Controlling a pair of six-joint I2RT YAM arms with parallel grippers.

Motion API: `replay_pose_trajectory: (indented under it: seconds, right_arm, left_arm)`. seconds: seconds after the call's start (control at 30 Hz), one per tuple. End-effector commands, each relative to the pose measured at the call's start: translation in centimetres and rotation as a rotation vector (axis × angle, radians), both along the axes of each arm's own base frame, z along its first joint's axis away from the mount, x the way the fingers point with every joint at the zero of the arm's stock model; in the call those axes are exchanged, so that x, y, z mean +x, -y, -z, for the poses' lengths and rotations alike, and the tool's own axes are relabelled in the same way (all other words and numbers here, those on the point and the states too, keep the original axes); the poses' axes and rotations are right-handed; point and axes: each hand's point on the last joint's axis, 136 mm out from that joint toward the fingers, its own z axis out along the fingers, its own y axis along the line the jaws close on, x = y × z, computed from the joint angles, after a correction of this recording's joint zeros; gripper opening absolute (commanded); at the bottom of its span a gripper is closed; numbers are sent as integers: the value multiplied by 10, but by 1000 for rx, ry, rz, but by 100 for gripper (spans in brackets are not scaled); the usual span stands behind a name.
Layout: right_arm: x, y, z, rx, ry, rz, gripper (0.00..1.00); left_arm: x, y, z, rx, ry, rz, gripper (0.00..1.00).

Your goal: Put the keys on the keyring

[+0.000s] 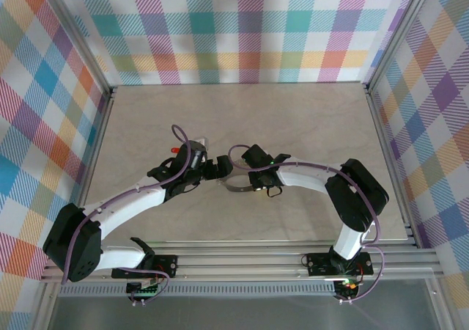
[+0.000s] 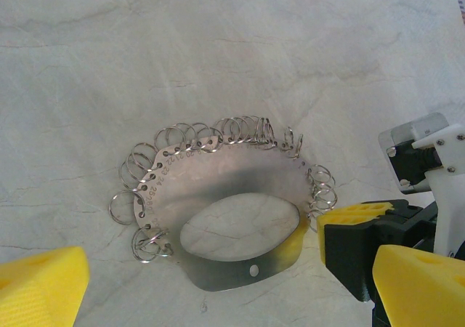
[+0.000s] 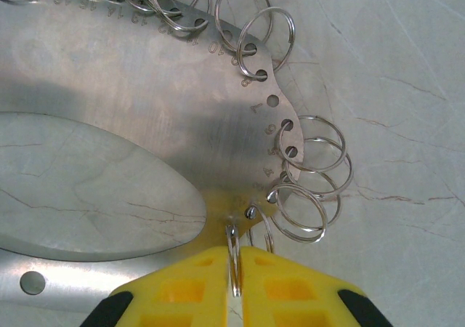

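One key (image 1: pixel 174 149): top view, red-headed, on the table left of the metal plate (image 1: pixel 236 188), not yet fetched.
Left gripper (image 2: pixel 232 287): left wrist view, spread wide above the plate's near edge, empty.
Right gripper (image 3: pixel 234 258): right wrist view, pinches one keyring (image 3: pixel 233 269) at the plate's rim; best held firm and steady.

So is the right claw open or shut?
Shut. The right claw has its yellow fingers pressed together, pinching a ring at the edge of the metal plate.

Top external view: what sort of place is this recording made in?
Probably a purpose-built robot test cell rather than a home or workshop: plaid-printed walls, aluminium frame rails along the near edge, and a pale marbled tabletop boxed in between.
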Motion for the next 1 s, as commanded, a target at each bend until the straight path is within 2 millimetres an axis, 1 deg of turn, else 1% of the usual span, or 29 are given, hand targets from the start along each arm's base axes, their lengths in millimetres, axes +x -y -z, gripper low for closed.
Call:
replay_pose_trajectory:
  seconds: [0.0,0.13,0.27,0.3,0.37,0.47,0.57,0.6,0.7,0.77,0.83,0.93,0.97]
  right_arm:
    - [-3,3,5,-35,-9,-12,13]
    - [-3,3,8,-39,-13,-13,11]
    - [-3,4,6,-40,-4,-13,0]
    - [-2,5,4,-39,0,-13,0]
    - [-1,5,-2,-31,13,-12,0]
    - [2,0,-20,-1,39,-26,0]
    - [7,-11,-52,63,85,-80,0]
    - [8,-16,-64,95,100,-111,0]
    - [9,-27,-106,213,133,-165,0]
    - [9,-30,-134,286,165,-188,0]
    - [7,-33,-161,361,191,-230,0]
    - [2,-35,-188,451,211,-284,0]
    - [1,-35,-193,474,215,-297,0]
  left_arm:
    - [0,-2,7,-5,-16,-6,100]
    - [0,-2,6,-6,-15,-7,100]
    - [0,-2,6,-5,-15,-7,100]
    - [0,-3,7,-3,-17,-9,100]
    - [0,-4,6,-5,-24,-20,100]
    - [0,-4,1,-6,-30,-30,100]
    - [6,-16,-10,33,-30,-99,100]
    - [5,-22,-12,66,-41,-118,100]
    - [9,-33,-26,143,-34,-150,100]
    - [13,-37,-39,168,-4,-152,100]
    - [16,-38,-58,160,48,-144,100]
    - [18,-37,-87,128,118,-115,99]
    - [18,-36,-93,122,129,-98,99]
